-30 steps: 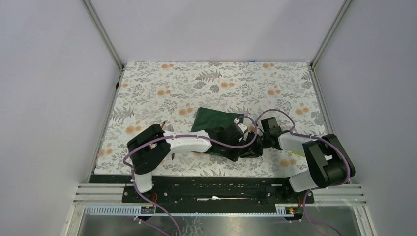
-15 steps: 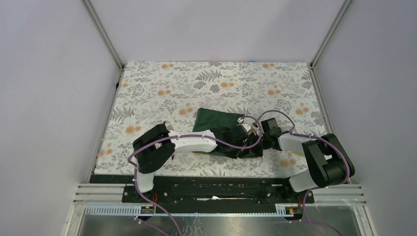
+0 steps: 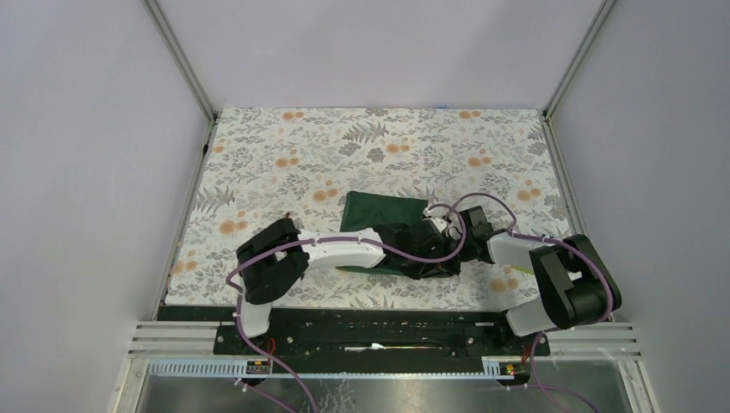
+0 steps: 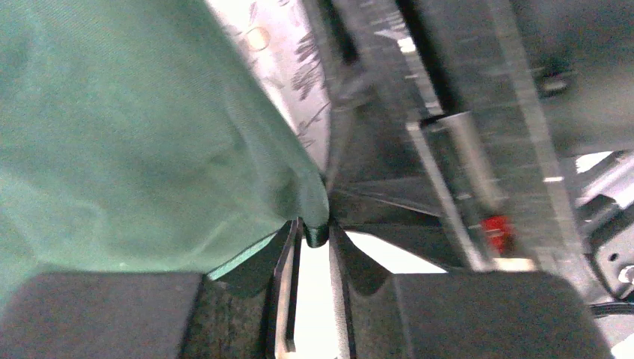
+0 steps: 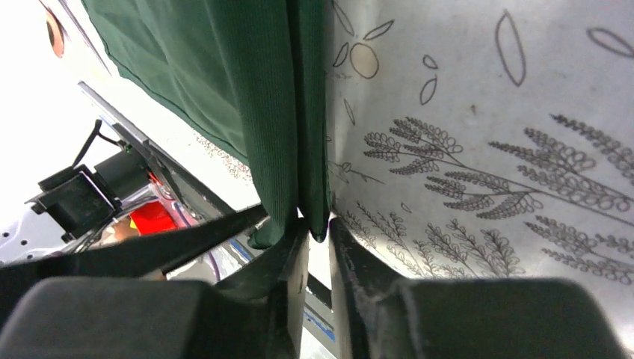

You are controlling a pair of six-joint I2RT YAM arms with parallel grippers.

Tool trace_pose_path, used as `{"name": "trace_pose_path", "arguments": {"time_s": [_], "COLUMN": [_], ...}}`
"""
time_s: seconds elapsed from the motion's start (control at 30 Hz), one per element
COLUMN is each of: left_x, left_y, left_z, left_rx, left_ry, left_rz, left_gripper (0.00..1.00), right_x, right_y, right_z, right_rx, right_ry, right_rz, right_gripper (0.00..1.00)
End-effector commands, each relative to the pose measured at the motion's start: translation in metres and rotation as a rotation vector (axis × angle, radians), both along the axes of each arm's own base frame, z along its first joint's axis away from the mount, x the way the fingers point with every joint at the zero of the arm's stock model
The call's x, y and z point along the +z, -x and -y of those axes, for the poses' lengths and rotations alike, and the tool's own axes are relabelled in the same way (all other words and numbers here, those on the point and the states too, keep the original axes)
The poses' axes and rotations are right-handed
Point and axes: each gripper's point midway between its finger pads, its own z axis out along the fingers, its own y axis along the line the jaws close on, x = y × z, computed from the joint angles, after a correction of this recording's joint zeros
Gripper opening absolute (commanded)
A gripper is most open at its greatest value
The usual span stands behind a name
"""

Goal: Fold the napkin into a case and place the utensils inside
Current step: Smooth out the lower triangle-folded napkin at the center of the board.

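The left end effector pinches a corner of the dark green napkin between nearly closed fingers. The right end effector nips a folded edge of the same cloth. Both meet right of centre, toward the near side of the floral-covered table, where the napkin lies.

The top camera looks down from behind; both wrist cameras see the same napkin close up.
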Motion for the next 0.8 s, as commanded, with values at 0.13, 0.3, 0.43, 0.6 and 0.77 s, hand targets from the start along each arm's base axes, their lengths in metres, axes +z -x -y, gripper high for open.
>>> {"name": "trace_pose_path", "arguments": {"time_s": [0.13, 0.3, 0.43, 0.6, 0.77], "left_x": [0.039, 0.078, 0.092, 0.097, 0.100], "left_y": [0.004, 0.011, 0.010, -0.003, -0.009], "left_z": [0.000, -0.003, -0.015, -0.043, -0.065], "left_rx": [-0.013, -0.028, -0.008, 0.072, 0.126], "left_ry": [0.064, 0.161, 0.199, 0.239, 0.278], "left_rz": [0.021, 0.019, 0.021, 0.028, 0.020], "left_gripper": [0.44, 0.53, 0.54, 0.55, 0.55], "right_x": [0.013, 0.028, 0.036, 0.029, 0.017], "right_y": [0.009, 0.007, -0.002, -0.012, -0.013], "right_z": [0.022, 0.021, 0.012, 0.003, -0.002], "right_rx": [-0.037, -0.039, -0.013, 0.001, 0.009], "right_ry": [0.136, 0.117, 0.072, 0.032, 0.004], "right_rz": [-0.032, 0.011, 0.043, 0.052, 0.021], "right_gripper": [0.43, 0.55, 0.58, 0.60, 0.54]}}
